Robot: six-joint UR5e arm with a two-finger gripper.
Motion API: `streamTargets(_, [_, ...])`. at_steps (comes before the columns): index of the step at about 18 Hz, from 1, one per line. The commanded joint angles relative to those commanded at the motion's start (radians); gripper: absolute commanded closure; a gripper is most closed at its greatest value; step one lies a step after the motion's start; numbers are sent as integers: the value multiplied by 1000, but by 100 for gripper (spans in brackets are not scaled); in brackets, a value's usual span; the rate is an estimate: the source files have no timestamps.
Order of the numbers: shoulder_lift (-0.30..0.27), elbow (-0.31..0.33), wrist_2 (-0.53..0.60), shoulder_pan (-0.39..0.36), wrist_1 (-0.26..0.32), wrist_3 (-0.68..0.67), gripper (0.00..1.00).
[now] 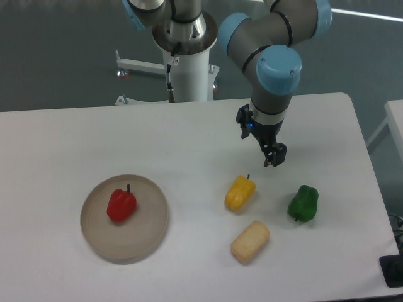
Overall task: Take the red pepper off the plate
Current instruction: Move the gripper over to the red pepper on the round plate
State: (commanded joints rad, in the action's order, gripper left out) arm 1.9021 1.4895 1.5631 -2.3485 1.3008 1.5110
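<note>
**Still at the approach: red pepper untouched on the plate**

Nearest the camera, a pale yellow bread-like block (250, 241) is seen lying on the white table (63, 138), right of centre. To its left, the plate (129, 248) is set on the tabletop, and the red pepper (121, 205) is found resting on it, near the plate's middle, stem pointing up and away. Nothing is held against it and nothing lies over it.

A little farther back, the yellow pepper (240, 192) is placed just above the bread block, and the green pepper (303, 203) is set to its right, apart from both.

Beyond these, the gripper (274, 157) is held above the table, between and behind the yellow and green peppers, well apart from the plate. Nothing is carried in it; its fingers are parted.

The reach is judged not yet begun. A long sideways travel to the left is called for, then a descent over the red pepper with the fingers spread wide enough for its body. The yellow pepper is judged the one thing near that path; it should be cleared by height
</note>
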Motion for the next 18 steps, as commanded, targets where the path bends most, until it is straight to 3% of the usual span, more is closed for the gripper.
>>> streamTargets(9, [-9,12,-8,12,8,-26,0])
streamTargets(14, [-11,20,-11,175,-9,-345,0])
streamTargets(18, [6,18,-8,299,-63,-594,0])
